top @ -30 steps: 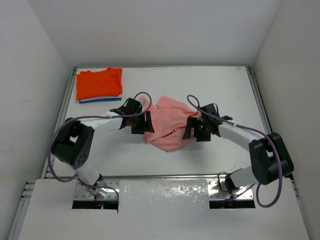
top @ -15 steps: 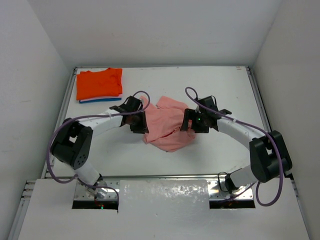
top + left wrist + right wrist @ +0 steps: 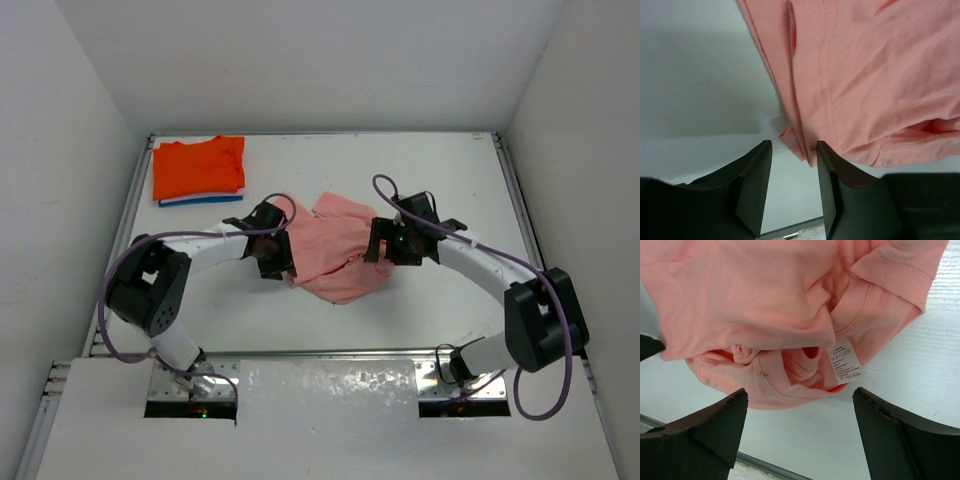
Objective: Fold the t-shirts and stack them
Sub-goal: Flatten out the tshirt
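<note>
A crumpled pale salmon-pink t-shirt [image 3: 335, 250] [image 3: 865, 75] [image 3: 765, 300] lies mid-table between both arms. My left gripper [image 3: 286, 262] [image 3: 794, 150] is at its left edge, open by a narrow gap. A folded hem corner reaches just to the tips and brushes the right finger [image 3: 830, 170]. My right gripper [image 3: 377, 250] [image 3: 800, 395] stands wide open at the shirt's right side. The collar and its white label [image 3: 843, 360] lie just beyond its fingertips, ungripped. A folded bright orange t-shirt [image 3: 197, 165] sits at the far left corner on a thin blue edge [image 3: 205, 201].
Raised metal rails border the white table [image 3: 440, 180] on the left, right and far sides. White walls enclose the cell. Purple cables loop above both wrists. Both arm bases stand at the near edge.
The left jaws closed at the shirt's edge, then parted again to a narrow gap. The right gripper rose a little and shifted slightly toward the far side and stayed wide open.
</note>
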{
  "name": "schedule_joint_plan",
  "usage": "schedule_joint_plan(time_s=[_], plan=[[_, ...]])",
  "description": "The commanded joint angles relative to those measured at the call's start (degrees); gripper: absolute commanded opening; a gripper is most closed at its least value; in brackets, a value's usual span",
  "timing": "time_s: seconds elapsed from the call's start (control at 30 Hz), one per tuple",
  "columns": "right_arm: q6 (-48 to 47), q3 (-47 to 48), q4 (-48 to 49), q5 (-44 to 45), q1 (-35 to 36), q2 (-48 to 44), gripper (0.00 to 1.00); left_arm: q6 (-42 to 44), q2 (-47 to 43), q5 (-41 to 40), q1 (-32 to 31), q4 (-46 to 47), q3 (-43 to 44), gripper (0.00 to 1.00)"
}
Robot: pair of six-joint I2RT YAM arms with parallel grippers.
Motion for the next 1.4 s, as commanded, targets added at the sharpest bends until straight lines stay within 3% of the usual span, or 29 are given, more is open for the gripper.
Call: schedule_joint_plan(time_s=[0.0,0.27,0.37,0.4,0.43,0.57,0.9,1.03,1.13,1.17,1.37], plan=[[-0.93,0.22,0.03,1.36,0.08,-2.67,0.84,-1.77,0.55,-0.72,-0.62,2.46,0.64,0.39],[-1.81,-0.22,-1.38,2.59,0.08,-4.34,0.84,-2.65,4.94,-0.19,-1.85,3.95,2.40,0.34],[-2.16,-0.31,-1.38,2.85,0.09,-4.43,0.84,-2.91,5.56,0.07,-1.94,4.83,2.75,0.19],[-2.33,-0.31,-1.38,3.03,0.08,-4.43,0.84,-2.91,5.56,0.07,-1.85,4.75,3.10,0.04],[-2.51,-0.40,-1.20,3.20,0.08,-4.26,0.84,-2.91,5.47,0.16,-1.94,4.40,3.45,0.00],[-3.91,-0.05,0.99,4.96,0.08,-1.54,0.83,-2.82,3.02,-0.71,-1.94,0.63,6.79,0.00],[-2.16,-0.93,8.90,-0.66,1.92,6.11,0.75,-3.26,-1.12,-2.65,-1.85,-3.78,9.69,0.00],[-0.58,-2.24,10.83,-0.84,2.81,6.21,0.52,-3.35,-1.73,-2.91,-1.94,-4.13,10.22,0.00],[0.13,-3.56,12.95,-1.72,2.90,4.28,0.20,-3.18,-1.30,-2.74,-1.85,-4.74,11.71,0.00],[-0.22,-3.30,11.82,0.02,2.90,3.66,0.00,-3.09,-0.77,-2.65,-1.85,-5.09,12.24,0.00],[-7.77,0.74,0.04,11.97,2.11,-7.48,0.00,-0.80,-1.73,-3.18,0.43,-8.87,17.07,0.00]])
